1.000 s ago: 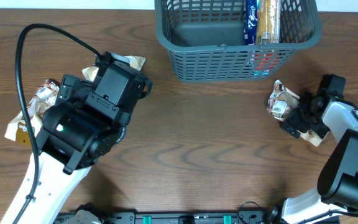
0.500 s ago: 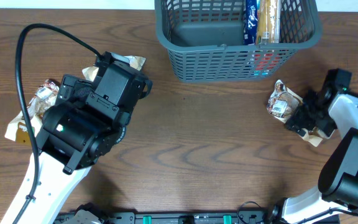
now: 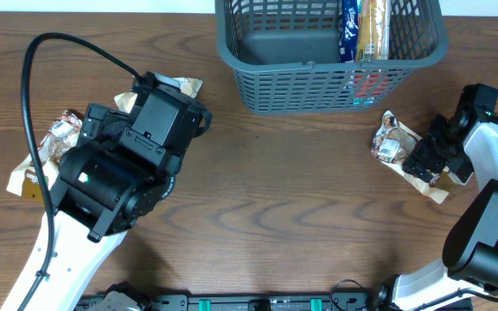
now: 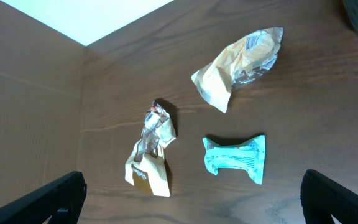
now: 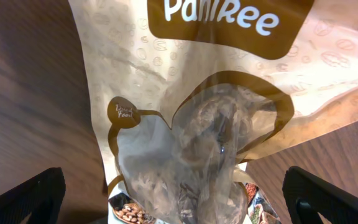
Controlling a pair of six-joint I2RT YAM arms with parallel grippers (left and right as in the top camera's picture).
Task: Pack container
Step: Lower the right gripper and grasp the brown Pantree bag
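My right pincer (image 5: 176, 199) gapes wide over a glossy PaniRee packet (image 5: 191, 93) near the right edge of the desk (image 3: 275, 199). Bare woodgrain lies between the packet and the lattice-walled container (image 3: 318, 86). My left pincer (image 4: 194, 199) gapes too.

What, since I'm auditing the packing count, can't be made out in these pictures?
- Overhead: the top edge cuts off the container, so its contents cannot be counted.
- Overhead: a red item behind the lattice wall cannot be identified.
- Overhead: the left arm hides the teal packet seen by the left wrist.
- Right wrist: the PaniRee packet runs past the top edge; its small label is blurred.
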